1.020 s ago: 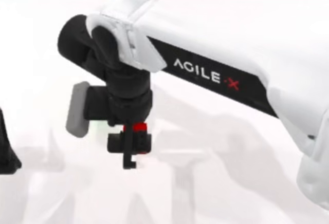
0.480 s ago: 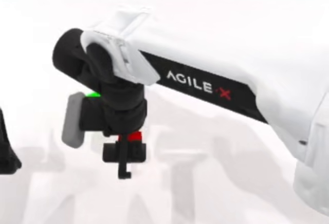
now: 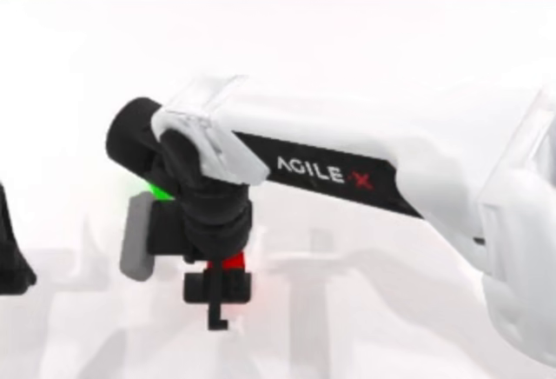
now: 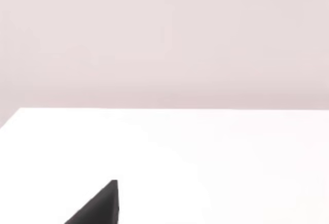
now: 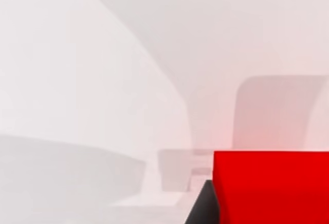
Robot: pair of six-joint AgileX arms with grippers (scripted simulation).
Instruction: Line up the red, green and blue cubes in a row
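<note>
A: Cubes first — where are they?

B: The small bright red matte cube sits at the tip of the right arm's black two-finger gripper, left of centre on the white table in the top view. The right wrist view shows the red face filling the corner close to the camera, with a dark finger against its edge. A sliver of the small bright green matte cube shows from under the arm's black wrist, farther from the viewer than the red one. The deep blue cube is not visible anywhere; it may be hidden under the arm.

A: And the jaws?

B: They appear closed on the red cube, though the top view hides most of the contact. The left gripper is parked at the table's left edge; only a dark tip shows in its own camera, so nobody can tell how its fingers stand.

A: How should the step go?

B: Judging from this, the red cube is being placed. It should go down flat on the table, squared with the green cube's line — then the fingers should part fully before the arm lifts, so the cube is not dragged askew.
</note>
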